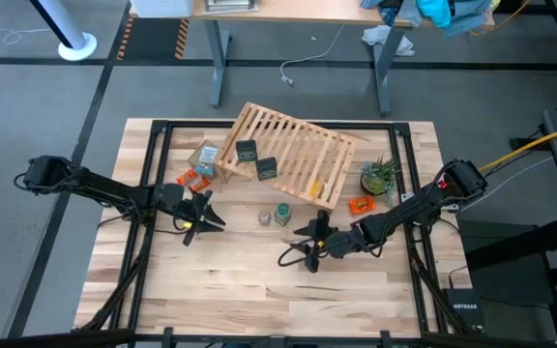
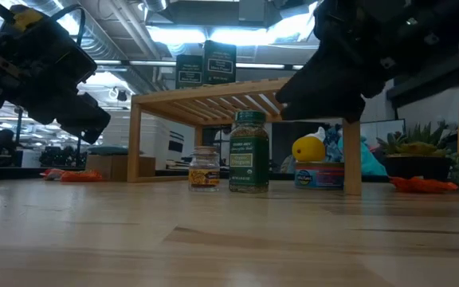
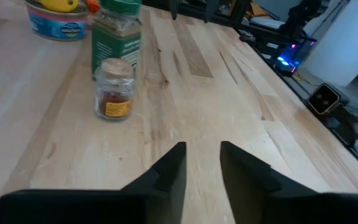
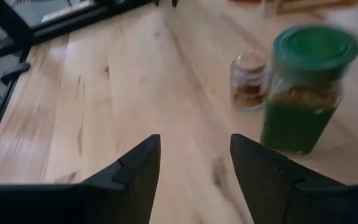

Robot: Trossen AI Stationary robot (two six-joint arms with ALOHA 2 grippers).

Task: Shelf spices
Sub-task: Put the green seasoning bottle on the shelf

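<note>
Standing beside clear jar, green-labelled jar, print unreadable; both claws spread, empty

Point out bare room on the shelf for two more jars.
The shelf is bare on its right half, toward the plant. Its left end is crowded by two dark jars.

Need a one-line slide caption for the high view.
Two dark jars sit on the shelf; green jar and small glass jar wait on the table between both arms.
</note>
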